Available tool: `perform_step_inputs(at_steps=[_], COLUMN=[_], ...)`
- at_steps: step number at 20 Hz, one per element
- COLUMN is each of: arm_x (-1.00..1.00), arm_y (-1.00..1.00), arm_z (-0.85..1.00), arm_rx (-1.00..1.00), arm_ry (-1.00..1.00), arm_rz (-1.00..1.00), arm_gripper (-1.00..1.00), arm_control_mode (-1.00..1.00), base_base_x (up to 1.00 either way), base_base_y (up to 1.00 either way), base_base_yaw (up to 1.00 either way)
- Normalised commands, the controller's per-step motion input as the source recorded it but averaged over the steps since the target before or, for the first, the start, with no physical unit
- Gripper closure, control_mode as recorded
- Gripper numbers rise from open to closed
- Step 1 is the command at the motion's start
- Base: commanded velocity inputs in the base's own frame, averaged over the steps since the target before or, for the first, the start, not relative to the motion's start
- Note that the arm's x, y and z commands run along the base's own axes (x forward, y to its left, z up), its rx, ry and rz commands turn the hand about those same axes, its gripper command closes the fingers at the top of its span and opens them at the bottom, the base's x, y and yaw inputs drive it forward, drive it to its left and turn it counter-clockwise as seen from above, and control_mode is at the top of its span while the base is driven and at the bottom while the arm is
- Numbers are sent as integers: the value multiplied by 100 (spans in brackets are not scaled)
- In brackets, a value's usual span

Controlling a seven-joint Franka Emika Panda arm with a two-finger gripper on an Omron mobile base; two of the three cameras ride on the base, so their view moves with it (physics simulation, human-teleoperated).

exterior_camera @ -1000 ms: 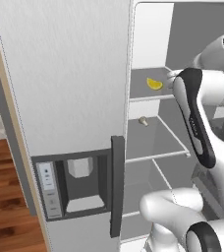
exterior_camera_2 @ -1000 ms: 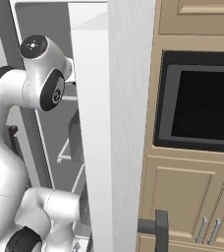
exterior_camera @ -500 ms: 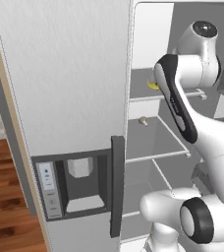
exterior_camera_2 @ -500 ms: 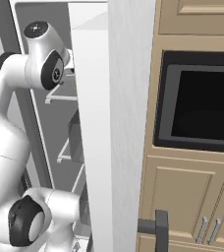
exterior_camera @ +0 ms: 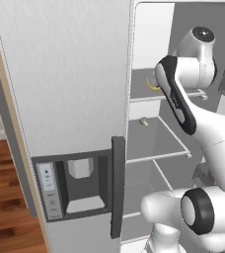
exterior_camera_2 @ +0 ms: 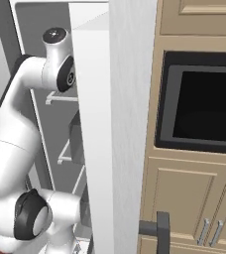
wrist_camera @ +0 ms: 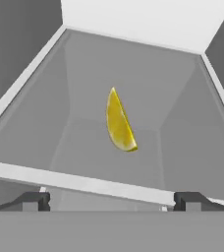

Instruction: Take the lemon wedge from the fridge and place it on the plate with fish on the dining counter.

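The end effector (wrist_camera: 112, 201) is spread wide and holds nothing; in the hand view its two dark fingertips (wrist_camera: 33, 201) rise far apart at the bottom, just near of the white front edge of a fridge shelf (wrist_camera: 79, 183). Beyond that edge, apart from the fingertips, the lemon wedge (wrist_camera: 119, 122) lies on the grey shelf floor around its middle, a bright yellow crescent with one pointed end aimed toward the far wall, touching nothing else. In the left base view the same lemon wedge (exterior_camera: 153, 85) peeks out on an upper shelf, mostly hidden behind the dark forearm of the white arm (exterior_camera: 176, 95), which reaches up and into the open compartment. One shelf lower, near its back left, sits a small beige-brown lump (exterior_camera: 144, 121), well apart from the wedge. The fridge (exterior_camera: 70, 74) stands with its right side open; its closed left door carries a dark vertical handle (exterior_camera: 117, 187) and a dark dispenser panel (exterior_camera: 72, 184). In the right base view the open fridge door (exterior_camera_2: 112, 124) is seen edge-on, with a dark built-in oven (exterior_camera_2: 200, 106) and beige cabinet doors (exterior_camera_2: 189, 203) to its right.
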Motion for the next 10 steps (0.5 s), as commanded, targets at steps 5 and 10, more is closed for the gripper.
perform_step_inputs(at_steps=[5,10], arm_x=[32,31], arm_y=[-31,3], arm_z=[-2,0], arm_rx=[2,0], arm_ry=[0,0], arm_rz=[12,1], arm_gripper=[-100,-100], arm_control_mode=[-100,-100], base_base_x=[0,0], base_base_y=[0,0], base_base_yaw=[0,0])
